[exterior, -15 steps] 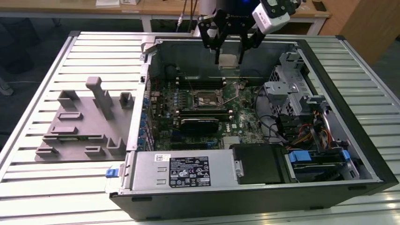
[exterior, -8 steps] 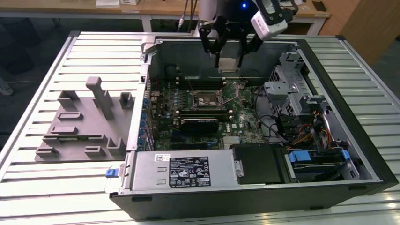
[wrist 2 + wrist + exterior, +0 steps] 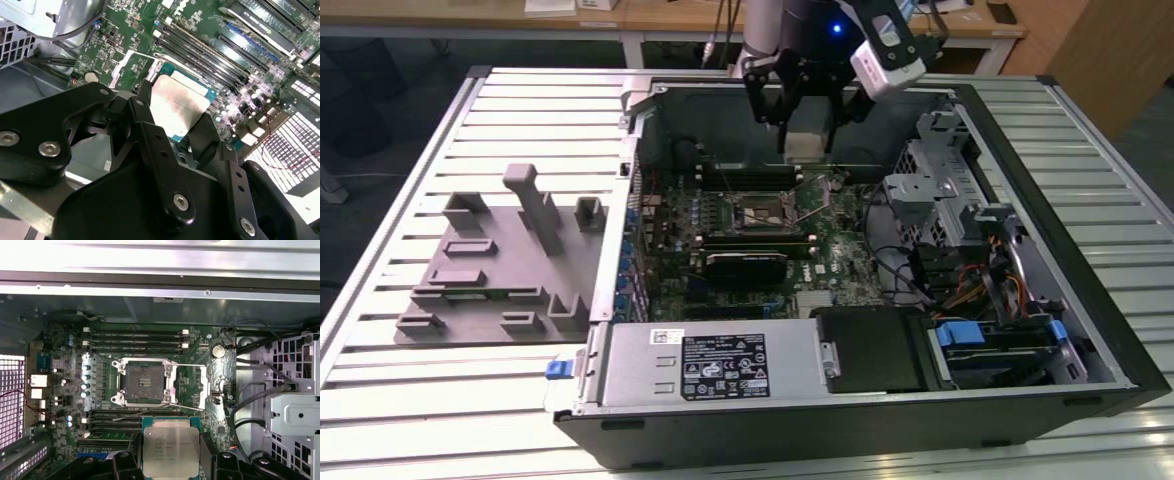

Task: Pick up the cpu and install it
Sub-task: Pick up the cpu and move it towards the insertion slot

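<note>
Now, gripper (image 3: 171,462) pinching cpu (image 3: 171,442); cpu between jaws, held apart from socket (image 3: 144,384).

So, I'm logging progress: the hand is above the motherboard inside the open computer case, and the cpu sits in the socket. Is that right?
Not quite: the socket is empty. The cpu is gripped in the hand, which is above the motherboard inside the open computer case, as you said. The first wrist view shows it.
</note>
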Tool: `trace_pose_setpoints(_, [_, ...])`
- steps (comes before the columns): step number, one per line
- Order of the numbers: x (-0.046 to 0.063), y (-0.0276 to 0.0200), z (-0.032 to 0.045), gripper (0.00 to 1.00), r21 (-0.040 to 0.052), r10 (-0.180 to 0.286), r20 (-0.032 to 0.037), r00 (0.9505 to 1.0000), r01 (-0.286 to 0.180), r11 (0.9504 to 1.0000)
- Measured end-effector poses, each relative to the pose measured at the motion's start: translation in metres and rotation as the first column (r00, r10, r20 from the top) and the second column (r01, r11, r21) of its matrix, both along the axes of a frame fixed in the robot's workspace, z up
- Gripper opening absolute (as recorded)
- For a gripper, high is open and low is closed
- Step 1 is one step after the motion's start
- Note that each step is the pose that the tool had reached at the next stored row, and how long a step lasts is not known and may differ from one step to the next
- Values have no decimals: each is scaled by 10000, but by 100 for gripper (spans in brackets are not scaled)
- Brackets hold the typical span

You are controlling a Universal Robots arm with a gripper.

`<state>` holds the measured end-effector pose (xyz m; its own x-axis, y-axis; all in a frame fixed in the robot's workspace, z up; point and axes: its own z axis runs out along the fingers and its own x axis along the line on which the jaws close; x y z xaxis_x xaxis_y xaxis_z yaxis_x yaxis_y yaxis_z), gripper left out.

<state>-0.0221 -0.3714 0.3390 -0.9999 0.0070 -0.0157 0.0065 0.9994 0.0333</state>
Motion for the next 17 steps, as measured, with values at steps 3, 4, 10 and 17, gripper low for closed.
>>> trace_pose_setpoints(3, [0, 9, -55, 54, -9, 0, 0, 10000, 0, 10000])
trace_pose_setpoints(4, [0, 11, -73, 54, -15, 0, 0, 10000, 0, 10000])
trace_pose_setpoints(10, [0, 32, -182, 54, -46, 0, -1, 10000, 0, 10000])
trace_pose_setpoints(17, [-24, 71, -310, 54, -68, 0, 0, 10000, 0, 10000])
